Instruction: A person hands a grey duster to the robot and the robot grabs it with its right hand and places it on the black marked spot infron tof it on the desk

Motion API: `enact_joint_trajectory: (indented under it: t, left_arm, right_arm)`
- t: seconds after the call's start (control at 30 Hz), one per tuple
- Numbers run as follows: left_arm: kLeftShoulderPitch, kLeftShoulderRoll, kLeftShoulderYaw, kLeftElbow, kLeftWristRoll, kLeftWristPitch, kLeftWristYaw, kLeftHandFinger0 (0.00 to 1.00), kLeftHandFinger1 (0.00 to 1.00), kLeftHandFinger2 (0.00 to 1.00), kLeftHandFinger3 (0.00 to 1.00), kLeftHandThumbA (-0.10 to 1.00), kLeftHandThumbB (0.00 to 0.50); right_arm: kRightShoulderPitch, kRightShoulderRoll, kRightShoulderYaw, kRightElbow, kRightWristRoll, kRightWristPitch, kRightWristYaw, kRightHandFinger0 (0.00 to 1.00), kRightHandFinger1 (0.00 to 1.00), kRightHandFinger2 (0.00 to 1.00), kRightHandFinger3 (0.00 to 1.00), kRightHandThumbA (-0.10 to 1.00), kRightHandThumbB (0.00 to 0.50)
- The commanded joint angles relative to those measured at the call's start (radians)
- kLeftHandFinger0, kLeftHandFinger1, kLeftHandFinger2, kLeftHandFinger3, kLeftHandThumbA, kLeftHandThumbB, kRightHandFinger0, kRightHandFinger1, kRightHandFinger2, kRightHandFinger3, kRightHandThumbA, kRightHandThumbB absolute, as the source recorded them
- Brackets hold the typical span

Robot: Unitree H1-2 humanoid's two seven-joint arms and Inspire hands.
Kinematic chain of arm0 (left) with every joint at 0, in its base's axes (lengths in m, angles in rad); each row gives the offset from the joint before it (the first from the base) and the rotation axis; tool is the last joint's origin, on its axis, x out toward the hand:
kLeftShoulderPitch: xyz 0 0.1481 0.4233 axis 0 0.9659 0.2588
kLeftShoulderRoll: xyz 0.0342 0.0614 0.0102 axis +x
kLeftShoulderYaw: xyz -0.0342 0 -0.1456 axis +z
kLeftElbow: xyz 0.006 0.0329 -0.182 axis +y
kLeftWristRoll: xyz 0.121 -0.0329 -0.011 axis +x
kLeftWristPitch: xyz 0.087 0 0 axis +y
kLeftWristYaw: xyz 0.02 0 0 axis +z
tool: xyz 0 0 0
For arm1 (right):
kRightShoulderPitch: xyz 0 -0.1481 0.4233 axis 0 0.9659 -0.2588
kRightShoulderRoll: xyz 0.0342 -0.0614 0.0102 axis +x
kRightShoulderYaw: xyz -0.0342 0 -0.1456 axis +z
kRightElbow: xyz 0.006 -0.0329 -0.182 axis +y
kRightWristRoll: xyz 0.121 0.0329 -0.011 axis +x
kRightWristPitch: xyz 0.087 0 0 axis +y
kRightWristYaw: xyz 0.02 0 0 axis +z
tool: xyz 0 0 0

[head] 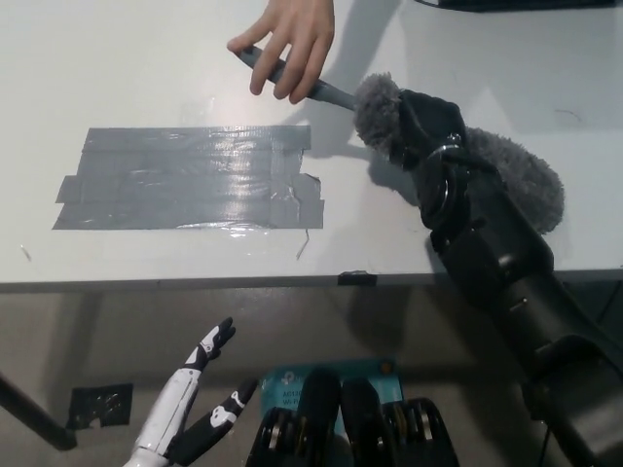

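Observation:
The grey duster has a fluffy head (521,175) held above the white desk at the right and a thin grey handle (326,92) pointing up-left. A person's hand (297,44) grips the handle's far end. My black right hand (428,122) lies over the near-left part of the fluffy head, fingers curled down into the fluff, shut on it. The marked spot is a patch of shiny grey tape (190,178) on the desk, left of the duster. My white left hand (190,413) rests below the desk's front edge at lower left, fingers apart.
The desk's front edge (195,285) runs across the middle of the picture, with a small black piece (357,278) on it. A dark object (516,3) sits at the top right edge. Below the desk, a blue-green card (384,370) and a black square (102,404) lie on the floor.

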Motion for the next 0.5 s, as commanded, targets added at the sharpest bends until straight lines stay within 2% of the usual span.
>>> enact_joint_trajectory:
  t: [0.0, 0.03, 0.07, 0.17, 0.2, 0.27, 0.3, 0.37, 0.47]
  left_arm:
    - [-0.017, 0.016, -0.002, -0.040, 0.021, 0.000, -0.012, 1.00, 1.00, 1.00, 1.00, 0.83, 0.200]
    - [-0.017, 0.016, -0.001, -0.042, 0.020, 0.002, -0.012, 1.00, 1.00, 1.00, 1.00, 0.83, 0.199]
    - [-0.018, 0.016, -0.001, -0.038, 0.016, 0.000, -0.013, 1.00, 1.00, 1.00, 1.00, 0.81, 0.193]
    - [-0.023, 0.017, -0.002, -0.032, 0.014, -0.003, -0.014, 1.00, 1.00, 1.00, 1.00, 0.80, 0.183]
    - [-0.025, 0.018, -0.002, -0.031, 0.019, -0.005, -0.013, 1.00, 1.00, 1.00, 1.00, 0.81, 0.179]
    - [-0.026, 0.018, -0.004, -0.030, 0.026, -0.005, -0.011, 1.00, 1.00, 1.00, 1.00, 0.82, 0.184]
    - [-0.027, 0.019, -0.003, -0.031, 0.024, -0.005, -0.013, 1.00, 1.00, 1.00, 1.00, 0.81, 0.170]
    - [-0.028, 0.021, -0.003, -0.035, 0.019, -0.003, -0.018, 1.00, 1.00, 1.00, 1.00, 0.81, 0.174]
    - [-0.037, 0.023, -0.002, -0.023, 0.021, -0.013, -0.019, 1.00, 1.00, 1.00, 1.00, 0.82, 0.174]
  right_arm:
    - [-0.049, -0.033, -0.009, -0.103, 0.000, -0.213, -0.357, 0.00, 0.46, 0.83, 1.00, -0.10, 0.062]
    - [-0.051, -0.035, -0.009, -0.120, 0.000, -0.210, -0.350, 0.00, 0.47, 0.84, 1.00, -0.10, 0.049]
    - [-0.055, -0.040, -0.007, -0.135, -0.005, -0.209, -0.348, 0.00, 0.47, 0.86, 1.00, -0.10, 0.057]
    - [-0.074, -0.063, -0.004, -0.205, -0.015, -0.248, -0.370, 0.00, 0.49, 0.84, 1.00, -0.10, 0.116]
    - [-0.078, -0.070, -0.003, -0.227, -0.016, -0.252, -0.363, 0.00, 0.48, 0.82, 1.00, -0.10, 0.113]
    - [-0.086, -0.089, 0.000, -0.277, -0.020, -0.244, -0.331, 0.00, 0.47, 0.81, 1.00, -0.10, 0.126]
    - [-0.095, -0.110, 0.013, -0.328, -0.041, -0.223, -0.293, 0.00, 0.47, 0.80, 1.00, -0.10, 0.143]
    - [-0.091, -0.129, 0.010, -0.377, -0.032, -0.218, -0.259, 0.00, 0.46, 0.81, 0.99, -0.10, 0.143]
    - [-0.072, -0.166, 0.023, -0.433, -0.047, -0.209, -0.226, 0.00, 0.48, 0.85, 0.98, -0.10, 0.198]
